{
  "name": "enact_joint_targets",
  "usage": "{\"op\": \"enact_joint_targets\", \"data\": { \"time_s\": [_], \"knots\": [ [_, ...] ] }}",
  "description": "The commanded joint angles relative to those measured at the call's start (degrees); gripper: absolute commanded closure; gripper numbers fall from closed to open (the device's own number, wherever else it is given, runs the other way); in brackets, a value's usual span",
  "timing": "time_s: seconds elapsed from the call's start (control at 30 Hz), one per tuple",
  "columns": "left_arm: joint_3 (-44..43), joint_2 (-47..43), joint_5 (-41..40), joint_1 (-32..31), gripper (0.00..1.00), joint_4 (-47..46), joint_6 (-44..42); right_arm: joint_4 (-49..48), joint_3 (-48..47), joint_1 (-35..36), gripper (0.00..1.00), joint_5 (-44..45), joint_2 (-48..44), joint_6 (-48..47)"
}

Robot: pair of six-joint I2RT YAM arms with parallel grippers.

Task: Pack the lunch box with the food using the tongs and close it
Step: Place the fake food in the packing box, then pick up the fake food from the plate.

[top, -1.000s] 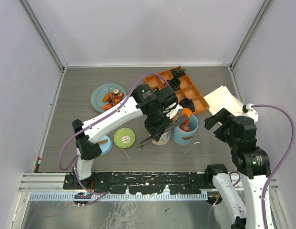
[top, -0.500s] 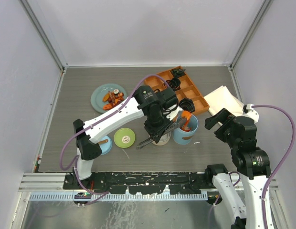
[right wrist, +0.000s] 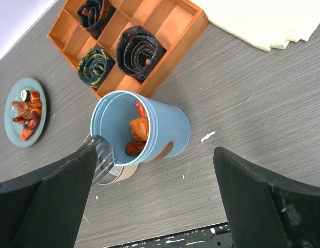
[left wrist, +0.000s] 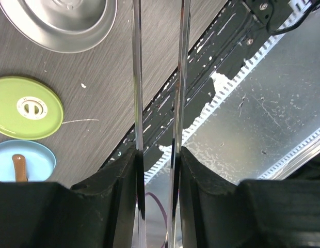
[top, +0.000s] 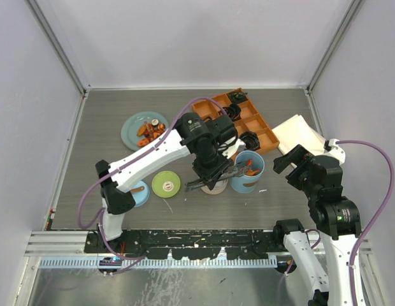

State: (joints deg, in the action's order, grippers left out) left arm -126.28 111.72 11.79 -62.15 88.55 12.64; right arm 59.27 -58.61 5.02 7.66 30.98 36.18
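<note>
The left gripper (left wrist: 157,155) clamps the tongs (left wrist: 137,77), tips over the light-blue cylinder (right wrist: 165,129), which holds 3 food chunks (right wrist: 139,128). More food (right wrist: 26,116) waits on the teal plate (right wrist: 10,98) far to the gripper's left. The green lid (left wrist: 27,107) and blue lid (left wrist: 23,160) lie off nearby. The right gripper (top: 290,158) gapes idle.

Overhead rear view, close wrist views, tin (left wrist: 62,23) shared

Light-blue cylinder (right wrist: 173,129): upright, uncovered, centre of right wrist view, holding orange and red food chunks (right wrist: 138,129). Left wrist view: empty steel tin (left wrist: 62,20) upper left; green lid (left wrist: 27,107) and blue lid (left wrist: 20,160) flat at left edge; tongs (left wrist: 178,77) centre, arms apart.
</note>
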Motion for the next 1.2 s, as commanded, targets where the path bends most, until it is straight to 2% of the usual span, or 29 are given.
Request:
{"op": "enact_joint_targets", "data": {
  "time_s": [0.0,0.2,0.5,0.77,1.0,1.17],
  "knots": [
    [-5.56,-4.75,-1.34,-0.19,0.66,-1.07,0.24,-1.03,-1.36,-0.19,0.00,0.60,-0.40,0.53],
    [-5.77,-8.49,-4.23,2.36,0.70,-3.99,2.61,-0.85,-1.42,-0.18,0.00,0.89,-0.61,0.47],
    [3.59,-18.27,-3.96,12.52,0.72,-11.81,6.22,-1.10,-1.38,-0.18,0.00,0.56,-0.39,0.47],
    [13.58,-23.74,-6.10,31.70,0.67,-12.22,9.13,-1.36,-1.39,-0.18,0.00,0.35,0.02,0.49],
    [24.08,-24.58,-7.75,43.98,0.68,-15.00,7.37,-1.48,-1.55,-0.18,0.00,0.32,0.54,0.27],
    [26.65,-22.94,-7.58,50.81,0.67,-17.29,6.15,-1.49,-1.77,-0.18,0.00,0.55,0.92,0.11]
  ]
}}
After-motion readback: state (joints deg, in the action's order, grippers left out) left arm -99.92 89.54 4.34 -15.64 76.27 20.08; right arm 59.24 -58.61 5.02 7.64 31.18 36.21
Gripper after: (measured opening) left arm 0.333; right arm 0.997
